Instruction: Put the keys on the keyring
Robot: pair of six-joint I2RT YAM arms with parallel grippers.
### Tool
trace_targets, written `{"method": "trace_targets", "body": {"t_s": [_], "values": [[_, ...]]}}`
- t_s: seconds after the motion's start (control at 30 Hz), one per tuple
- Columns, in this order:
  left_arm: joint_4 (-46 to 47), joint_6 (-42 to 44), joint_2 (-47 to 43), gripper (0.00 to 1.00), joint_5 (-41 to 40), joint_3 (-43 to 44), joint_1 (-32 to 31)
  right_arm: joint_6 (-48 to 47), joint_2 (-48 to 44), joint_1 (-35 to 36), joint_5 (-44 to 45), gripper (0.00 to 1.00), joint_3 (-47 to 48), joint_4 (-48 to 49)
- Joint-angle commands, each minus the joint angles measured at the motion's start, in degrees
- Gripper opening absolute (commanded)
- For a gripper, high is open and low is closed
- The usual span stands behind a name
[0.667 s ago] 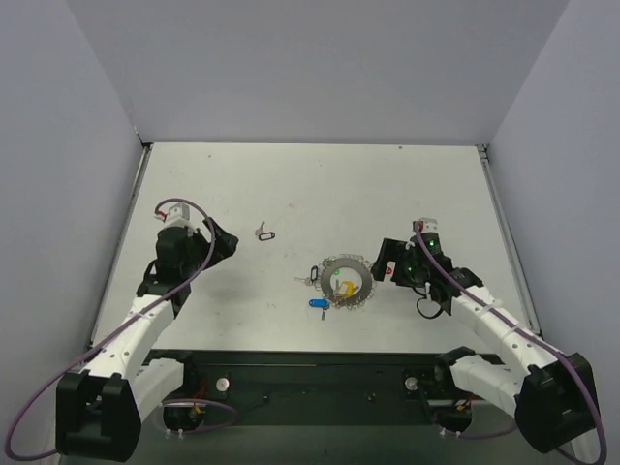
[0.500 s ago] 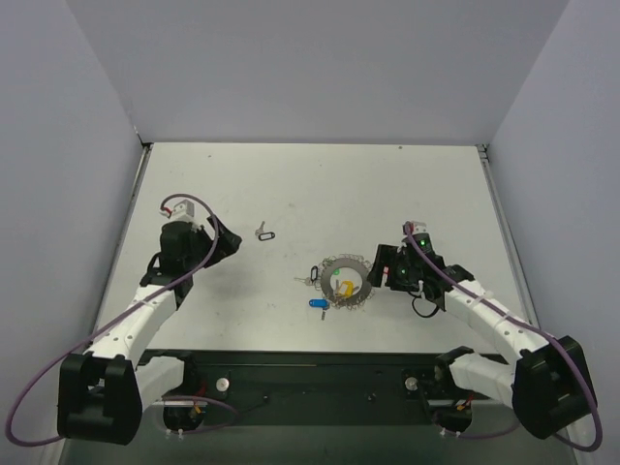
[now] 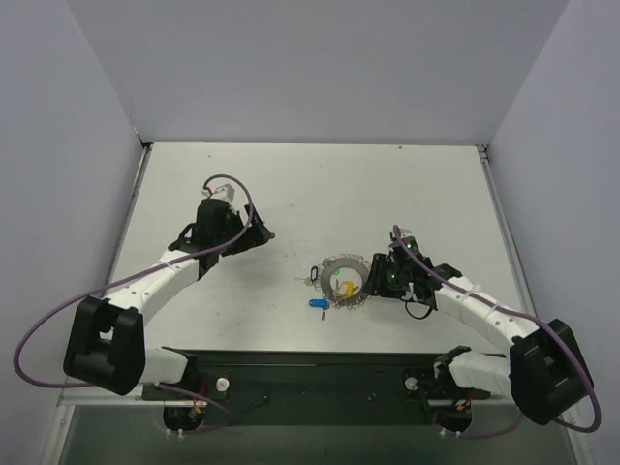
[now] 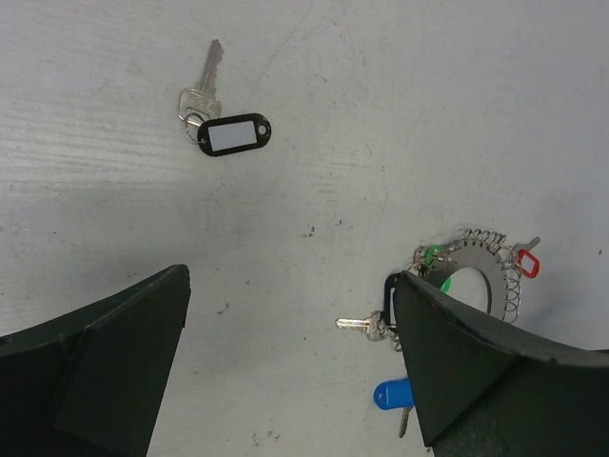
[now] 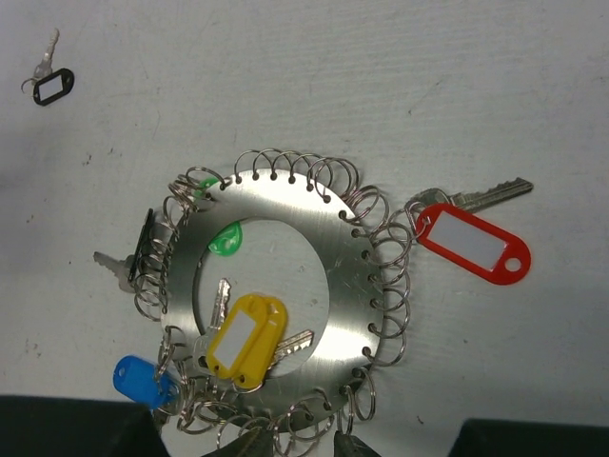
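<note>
The left end effector [image 4: 290, 286], wide open and empty, has swung above the black-tagged key [image 4: 224, 124]. The right end effector [image 5: 303, 443] has reached the rim of the keyring [image 5: 352, 286] on the desk [image 3: 387, 184], jaws narrowed; I cannot tell whether it grips.

My table [image 3: 320, 184] is a flat off-white top, boxed in on three sides by plain pale lavender-grey panels: the back wall [image 3: 320, 68], the left wall [image 3: 58, 194] and the right wall [image 3: 572, 174]. A thin grey strip runs along each side edge where top meets panel. Up close the surface shows small dark specks and faint scratches (I work it hard). A black rail [image 3: 320, 373] spans the near edge. The light is soft and even, and shadows are faint.
</note>
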Motion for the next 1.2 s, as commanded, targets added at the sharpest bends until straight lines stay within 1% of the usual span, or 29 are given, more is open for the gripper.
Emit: {"method": "trace_targets", "body": {"t_s": [0.0,0.27,0.87,0.93,0.97,1.1,1.17], "values": [[-2.74,-0.35,1.6,0.97,-2.03,3.76,-1.16,1.58,2.79,0.88,1.54,0.32,0.86,-1.02],[-3.89,0.61,0.64,0.97,-2.64,3.33,-1.43,1.67,4.91,0.97,4.44,0.3,1.38,-1.99],[-3.1,0.53,-0.07,0.97,-3.61,1.57,-1.43,3.87,8.69,1.76,3.66,0.24,1.47,1.26],[-3.01,0.44,-0.07,0.97,-3.44,1.48,-1.43,3.87,9.21,1.85,3.74,0.2,1.73,1.53],[-3.1,0.52,0.02,0.97,-3.52,1.48,-1.43,3.96,9.22,1.85,3.74,0.14,1.74,1.61],[-2.75,0.88,-0.51,0.97,-3.43,1.04,-1.43,3.87,9.04,2.03,4.44,0.0,1.74,1.53],[-2.75,1.14,-0.77,0.98,-3.44,0.69,-1.52,3.52,8.69,2.03,4.97,0.0,1.74,1.35]]}}
